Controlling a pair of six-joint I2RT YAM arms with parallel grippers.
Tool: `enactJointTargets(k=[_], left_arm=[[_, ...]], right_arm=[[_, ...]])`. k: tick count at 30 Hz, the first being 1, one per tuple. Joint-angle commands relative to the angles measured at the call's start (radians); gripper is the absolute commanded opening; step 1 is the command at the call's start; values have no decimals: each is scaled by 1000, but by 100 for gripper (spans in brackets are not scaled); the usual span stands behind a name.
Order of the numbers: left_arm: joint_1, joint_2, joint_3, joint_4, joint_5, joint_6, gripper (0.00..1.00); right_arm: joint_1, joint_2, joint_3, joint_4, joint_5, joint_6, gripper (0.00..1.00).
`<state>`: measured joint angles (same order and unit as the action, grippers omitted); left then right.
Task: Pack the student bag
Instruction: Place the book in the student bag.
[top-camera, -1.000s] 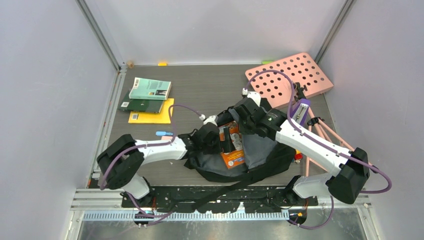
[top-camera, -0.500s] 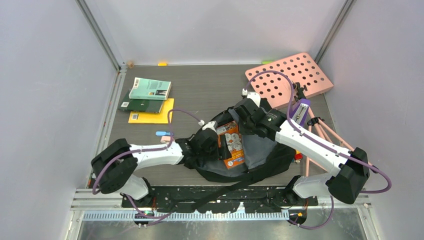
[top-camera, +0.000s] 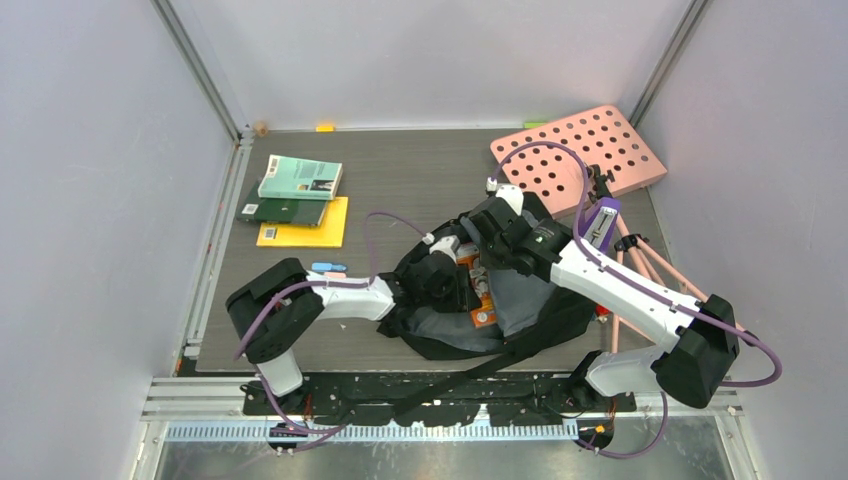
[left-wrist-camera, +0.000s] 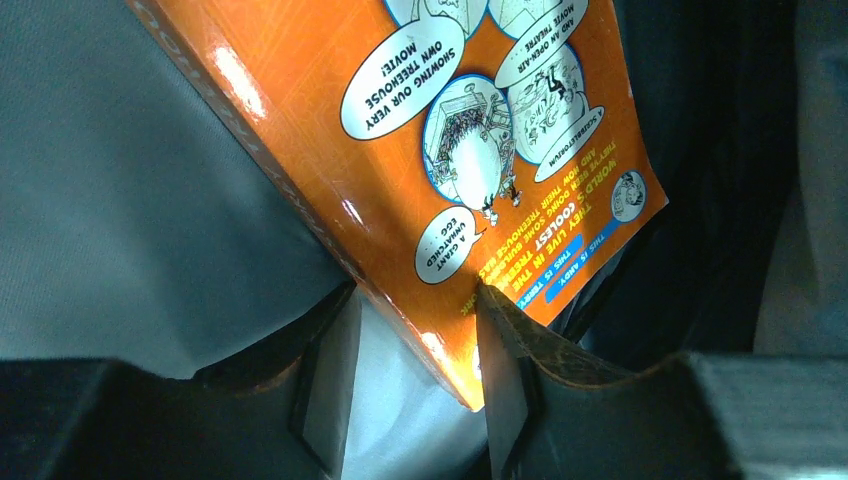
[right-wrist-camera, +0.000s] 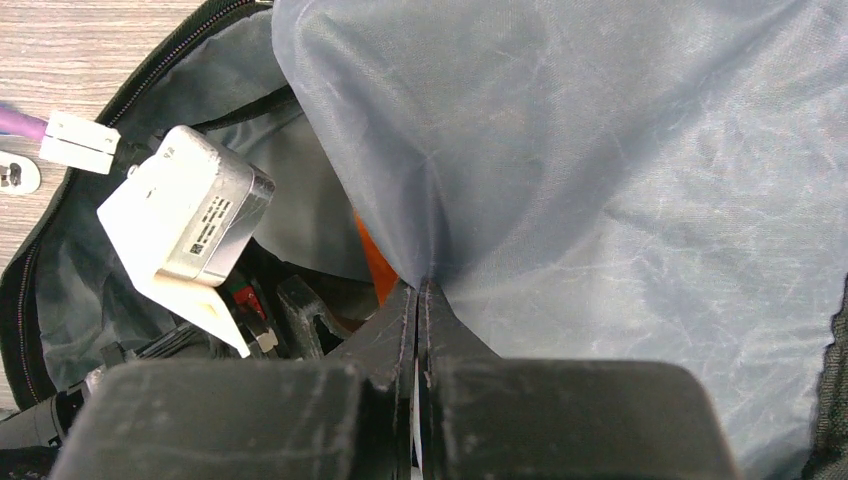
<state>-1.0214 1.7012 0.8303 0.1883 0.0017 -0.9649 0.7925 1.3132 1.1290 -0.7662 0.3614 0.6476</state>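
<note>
The student bag (top-camera: 520, 330) lies open near the table's front, black outside with grey lining (right-wrist-camera: 600, 150). My right gripper (top-camera: 480, 235) is shut on a fold of that lining (right-wrist-camera: 418, 285) and holds the mouth up. An orange book (top-camera: 482, 300) with white speech-bubble pictures (left-wrist-camera: 450, 130) sits inside the bag, mostly covered by my left arm. My left gripper (top-camera: 455, 285) reaches into the opening. Its jaws (left-wrist-camera: 415, 300) stand apart around the book's lower corner. The book rests against the right finger (left-wrist-camera: 500, 340), and a gap shows at the left one.
A pink board with round holes (top-camera: 580, 150) and pink stand legs (top-camera: 650, 270) lie at the back right. A teal book (top-camera: 300, 177), a dark green book (top-camera: 280, 211) and a yellow one (top-camera: 310, 232) are stacked at the back left. A small blue item (top-camera: 327, 267) lies nearby.
My left arm has pushed right and further into the bag, and its jaws have narrowed around the orange book's corner. The book now shows less. The right gripper has held still.
</note>
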Motion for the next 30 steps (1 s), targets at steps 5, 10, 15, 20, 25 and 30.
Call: enactJointTargets(k=[5, 10, 15, 20, 25, 30], left_arm=[[-18, 42, 56, 196, -27, 24, 40], [-15, 5, 50, 163, -71, 62, 44], [-14, -78, 28, 81, -113, 120, 58], [-14, -225, 1, -20, -134, 215, 79], [-14, -376, 45, -277, -138, 317, 90], [-4, -558, 29, -459, -231, 386, 98]], right_arm=[[7, -30, 5, 102, 9, 15, 0], [7, -34, -1, 113, 43, 13, 0], [6, -49, 0, 125, 90, -4, 0], [6, -74, -1, 125, 140, -28, 1], [5, -89, -7, 124, 176, -37, 0], [5, -99, -10, 123, 183, -42, 0]])
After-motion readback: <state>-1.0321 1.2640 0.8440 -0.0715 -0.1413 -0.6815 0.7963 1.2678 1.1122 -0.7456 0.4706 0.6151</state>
